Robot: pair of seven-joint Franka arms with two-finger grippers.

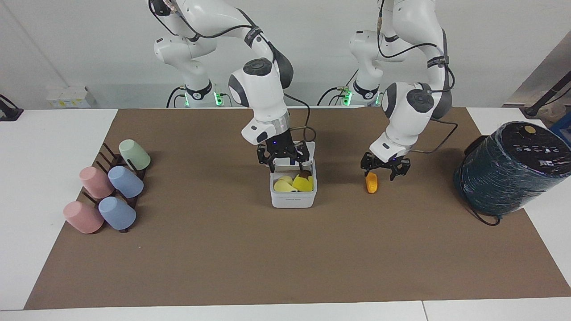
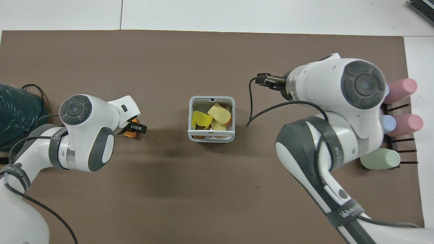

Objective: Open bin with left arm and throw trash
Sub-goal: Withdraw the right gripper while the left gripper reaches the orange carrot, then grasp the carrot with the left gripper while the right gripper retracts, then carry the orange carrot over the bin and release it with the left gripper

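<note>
The white bin [image 1: 293, 200] stands mid-mat; it also shows in the overhead view [image 2: 211, 138]. In it lie the bright yellow chunk [image 1: 304, 183] [image 2: 200, 119] and the pale yellow block [image 1: 282, 186] [image 2: 219, 113]. The orange ribbed oblong [image 1: 371, 183] [image 2: 129, 133] lies on the mat toward the left arm's end. My left gripper [image 1: 380, 171] [image 2: 138, 127] is open just over it, fingers astride its nearer end. My right gripper [image 1: 285, 168] is open and empty over the bin in the facing view. The overhead view shows it [image 2: 267, 80] off the bin, over the mat toward the cups.
A dark teal wrapped cylinder [image 1: 508, 167] stands at the left arm's end of the table. Several pastel cups [image 1: 107, 187] lie on a black rack at the right arm's end. The brown mat [image 1: 285, 258] covers the table.
</note>
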